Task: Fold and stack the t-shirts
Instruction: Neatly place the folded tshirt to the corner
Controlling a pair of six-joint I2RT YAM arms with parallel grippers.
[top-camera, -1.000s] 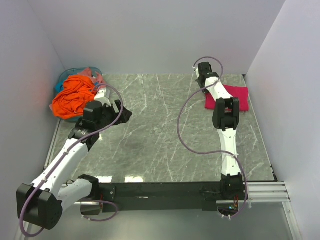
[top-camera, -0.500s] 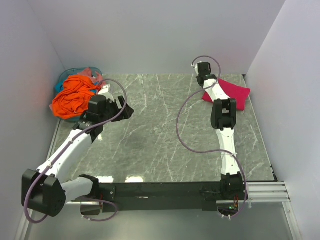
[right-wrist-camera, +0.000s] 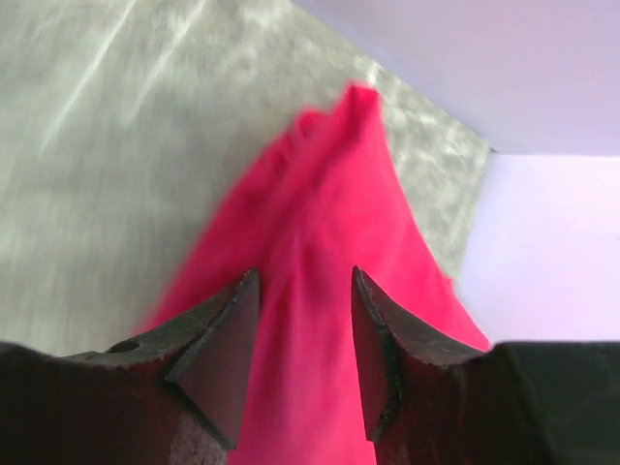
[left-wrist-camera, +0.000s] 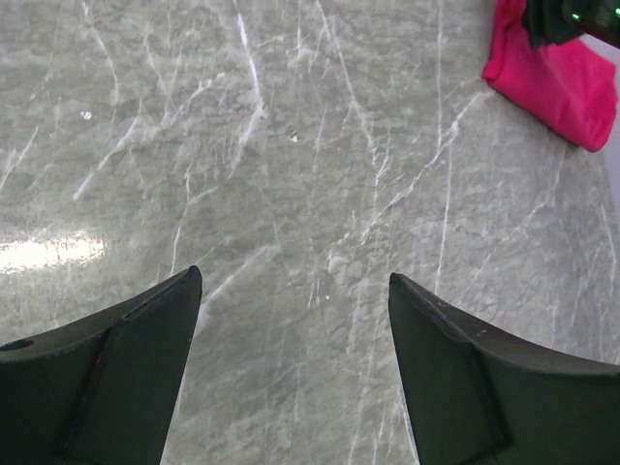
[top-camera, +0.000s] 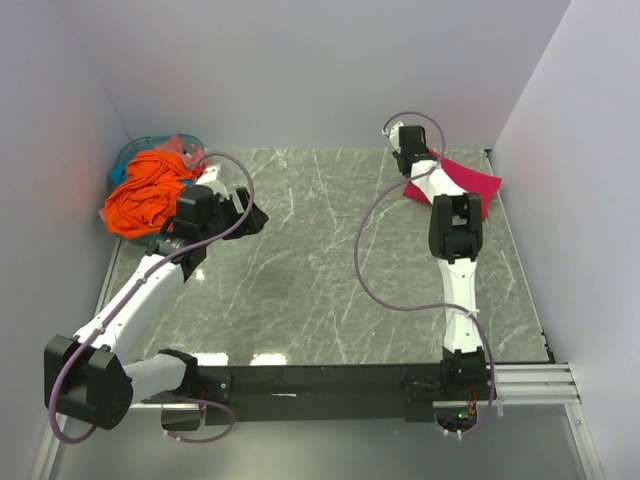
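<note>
Both pairs of jaws stand apart, the left gripper (left-wrist-camera: 293,279) wide over the table (left-wrist-camera: 291,145), the right gripper (right-wrist-camera: 305,274) half-parted above the soft, light crimson-pink t-shirt (right-wrist-camera: 329,194), probably best pinched at its edge.

We only get slivers of the salmon shirt (top-camera: 186,144) and basket (top-camera: 131,155) under the orange shirt (top-camera: 150,195). And the crimson shirt (right-wrist-camera: 329,291) is blurry in the right wrist view, cut off at the bottom, and partly behind the right arm (top-camera: 455,228) from above.
</note>
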